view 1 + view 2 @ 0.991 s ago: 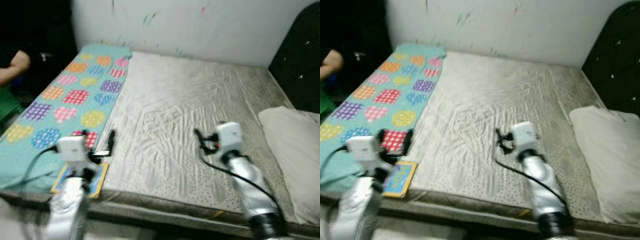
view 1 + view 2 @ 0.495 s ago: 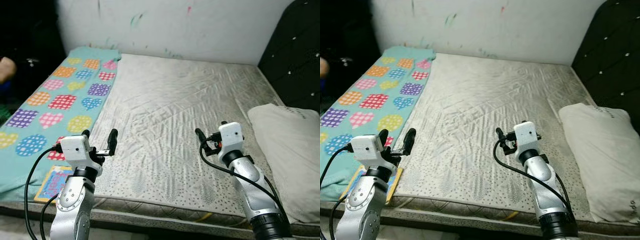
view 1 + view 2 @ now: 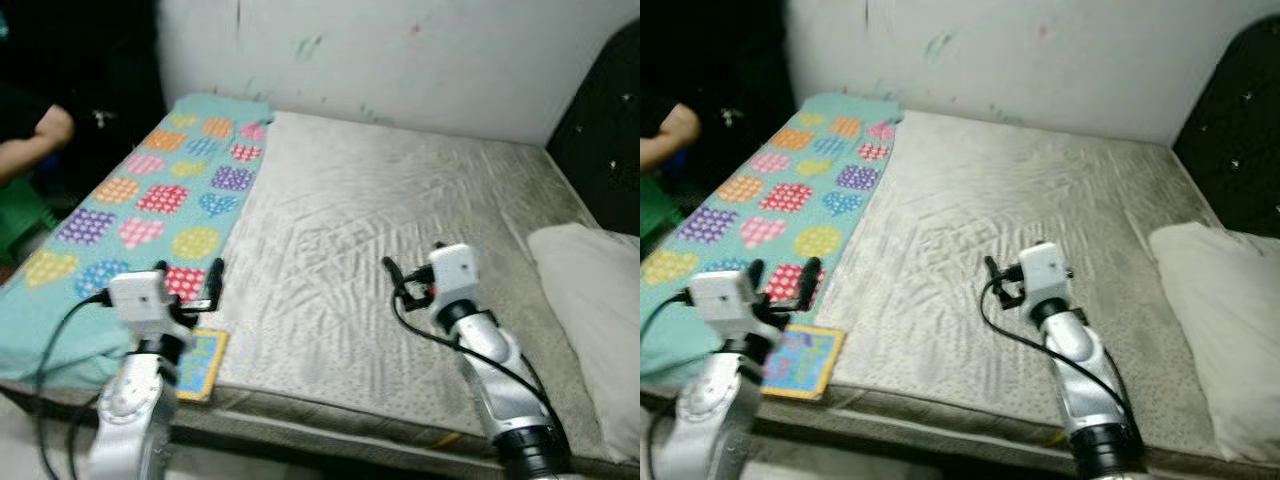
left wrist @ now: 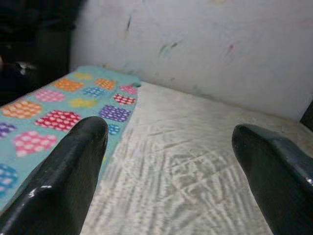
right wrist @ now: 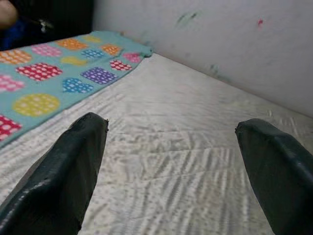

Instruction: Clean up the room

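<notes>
A bare grey mattress [image 3: 390,210] lies before me. Along its left side runs a teal blanket [image 3: 150,190] with coloured hearts. A colourful picture book [image 3: 198,362] rests flat at the front left edge, beside the blanket. My left gripper [image 3: 188,275] hovers open just above and behind the book, over the blanket's edge, holding nothing. Over the front middle of the mattress my right gripper [image 3: 412,268] is open and empty as well. In both wrist views the black fingers [image 4: 73,161] [image 5: 73,161] stand wide apart above the sheet.
A white pillow [image 3: 600,290] lies at the right edge, below a black padded headboard [image 3: 600,120]. A marked white wall [image 3: 400,50] closes the far side. A person's arm [image 3: 35,135] reaches in at the far left, in the dark.
The whole picture has swung sideways and back and blurred, so the camera moved. Both grippers stay open at about the same place over the bed's front.
</notes>
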`<state>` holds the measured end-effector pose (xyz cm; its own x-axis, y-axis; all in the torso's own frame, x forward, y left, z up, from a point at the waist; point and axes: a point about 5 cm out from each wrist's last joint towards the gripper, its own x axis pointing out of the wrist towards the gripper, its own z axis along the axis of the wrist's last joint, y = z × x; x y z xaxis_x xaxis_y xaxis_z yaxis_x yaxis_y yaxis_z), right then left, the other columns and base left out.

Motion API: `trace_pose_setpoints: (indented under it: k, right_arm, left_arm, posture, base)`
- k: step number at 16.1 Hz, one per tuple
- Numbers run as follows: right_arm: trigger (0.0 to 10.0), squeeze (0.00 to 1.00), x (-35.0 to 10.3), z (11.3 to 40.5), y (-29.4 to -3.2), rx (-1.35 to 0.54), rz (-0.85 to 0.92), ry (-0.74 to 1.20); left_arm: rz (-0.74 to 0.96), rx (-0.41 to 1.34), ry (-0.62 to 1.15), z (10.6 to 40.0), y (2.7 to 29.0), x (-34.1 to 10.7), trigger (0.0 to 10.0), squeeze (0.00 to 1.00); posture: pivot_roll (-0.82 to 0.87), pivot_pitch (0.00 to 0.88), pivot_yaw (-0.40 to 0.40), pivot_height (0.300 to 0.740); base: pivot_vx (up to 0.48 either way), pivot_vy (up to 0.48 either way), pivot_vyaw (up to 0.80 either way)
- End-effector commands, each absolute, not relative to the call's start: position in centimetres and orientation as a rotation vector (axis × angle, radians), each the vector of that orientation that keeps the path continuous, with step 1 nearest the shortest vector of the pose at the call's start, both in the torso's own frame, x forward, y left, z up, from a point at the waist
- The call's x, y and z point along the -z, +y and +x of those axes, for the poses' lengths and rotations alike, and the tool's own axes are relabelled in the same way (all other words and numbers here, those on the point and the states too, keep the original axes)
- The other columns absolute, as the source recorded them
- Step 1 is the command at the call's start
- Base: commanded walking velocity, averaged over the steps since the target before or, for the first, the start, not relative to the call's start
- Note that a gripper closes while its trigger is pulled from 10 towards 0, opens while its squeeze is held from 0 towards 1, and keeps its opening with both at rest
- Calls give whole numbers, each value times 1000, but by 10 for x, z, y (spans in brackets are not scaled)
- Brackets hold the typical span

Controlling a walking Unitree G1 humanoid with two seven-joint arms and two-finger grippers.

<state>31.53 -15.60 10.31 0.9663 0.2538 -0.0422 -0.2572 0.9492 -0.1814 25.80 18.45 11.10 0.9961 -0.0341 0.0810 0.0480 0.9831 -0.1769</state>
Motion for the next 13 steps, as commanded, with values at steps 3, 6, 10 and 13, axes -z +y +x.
trace_pose_setpoints:
  k: [3, 6, 10, 13]
  right_arm:
    - [10000, 0, -105, 315, -165, -244, -210, 15]
    - [10000, 0, -105, 315, -164, -242, -203, 17]
    - [10000, 0, -104, 315, -165, -240, -198, 20]
    - [10000, 0, -104, 315, -166, -240, -198, 23]
  left_arm:
    - [-194, 67, -71, 259, 175, -110, 10000, 0]
    - [-195, 66, -72, 259, 175, -110, 10000, 0]
    - [-196, 64, -72, 260, 174, -110, 10000, 0]
    - [-191, 77, -93, 259, 173, -113, 10000, 0]
  posture:
    - [-44, 0, -57, 740]
    - [-44, 0, -57, 740]
    - [-45, 0, -60, 740]
    - [-45, 0, -60, 740]
  base:
    - [0, 480, 198]
    - [0, 480, 0]
    - [0, 480, 0]
    - [0, 160, 0]
